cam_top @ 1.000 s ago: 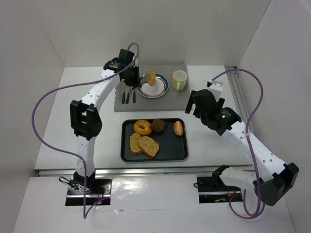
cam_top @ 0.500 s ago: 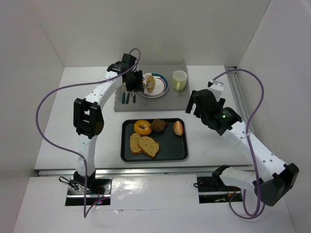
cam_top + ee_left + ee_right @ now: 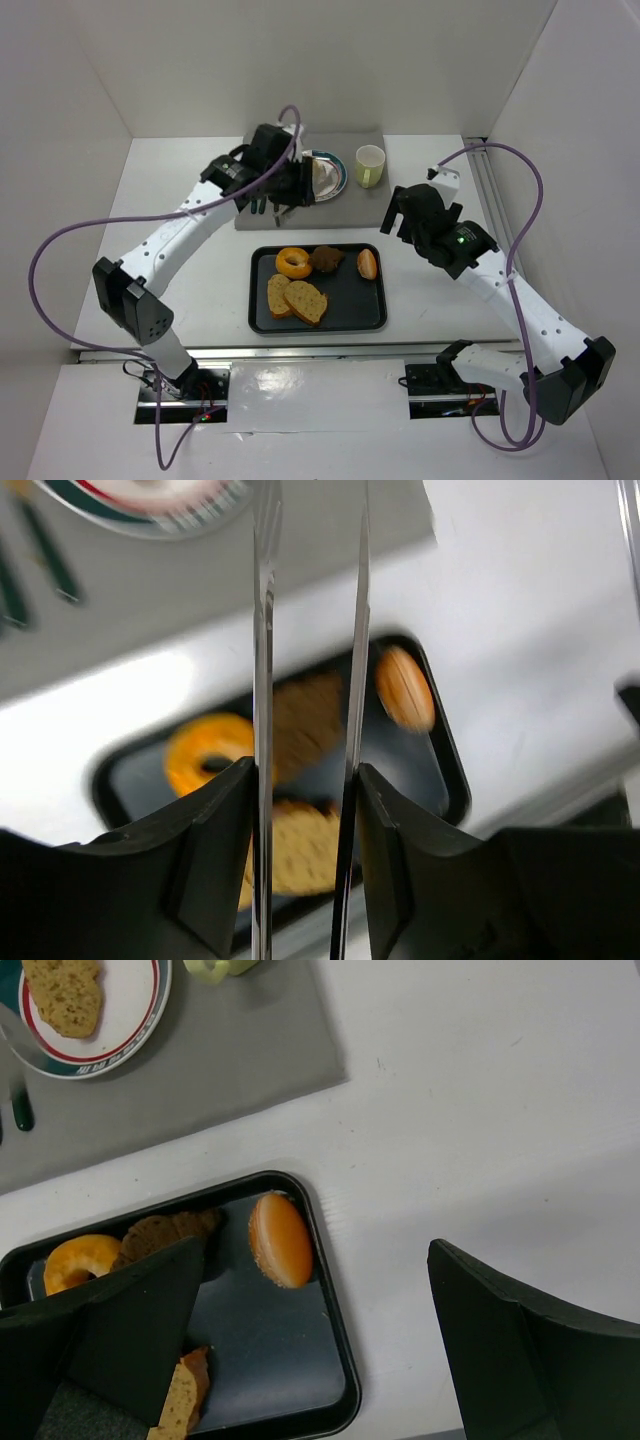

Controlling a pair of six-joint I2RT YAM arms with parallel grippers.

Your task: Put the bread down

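Left hand [image 3: 310,580] holds metal tongs, right hand [image 3: 312,1260] spread empty; bread [image 3: 65,995] lies on plate [image 3: 122,1020] beside cup [image 3: 370,165].

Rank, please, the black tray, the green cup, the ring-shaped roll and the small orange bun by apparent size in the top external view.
1. black tray, clearly largest.
2. ring-shaped roll and green cup: these look about alike, so I won't rank them.
3. small orange bun, smallest.

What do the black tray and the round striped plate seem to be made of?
Black rectangular tray: probably plastic or coated metal; smooth, faintly shiny, with a moulded rolled rim. Round white plate with red and dark rim bands: likely glazed ceramic, perhaps melamine; smooth, painted stripes.
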